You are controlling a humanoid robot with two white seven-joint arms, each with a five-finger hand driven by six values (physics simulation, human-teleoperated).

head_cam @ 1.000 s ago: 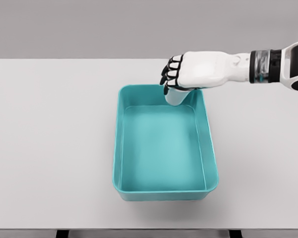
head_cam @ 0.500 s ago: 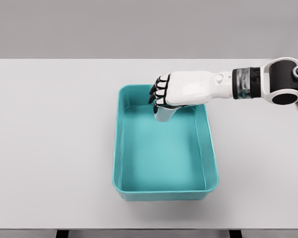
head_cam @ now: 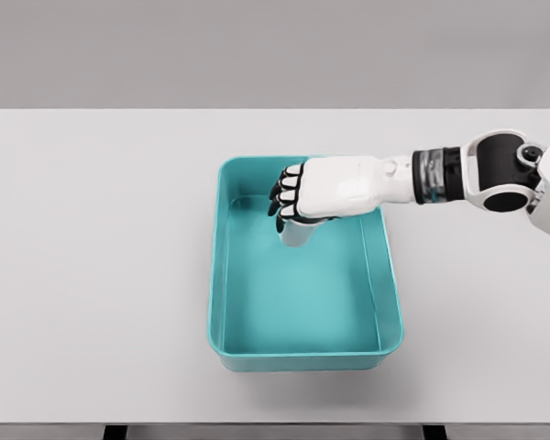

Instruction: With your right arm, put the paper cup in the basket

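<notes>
A teal rectangular basket point(head_cam: 220, 302) sits in the middle of the white table. My right hand point(head_cam: 298, 197) reaches in from the right, over the basket's far half, fingers curled around a white paper cup point(head_cam: 297, 233). Only the cup's lower part shows below the hand, hanging inside the basket's walls just above the floor. I cannot tell whether the cup touches the bottom. The left arm is out of view.
The white table point(head_cam: 92, 275) extends around the basket on all sides, its front edge near the bottom of the picture. A grey wall lies behind it.
My right hand with the cup has moved left and down, from over the basket's far right rim into the far half of the basket.
</notes>
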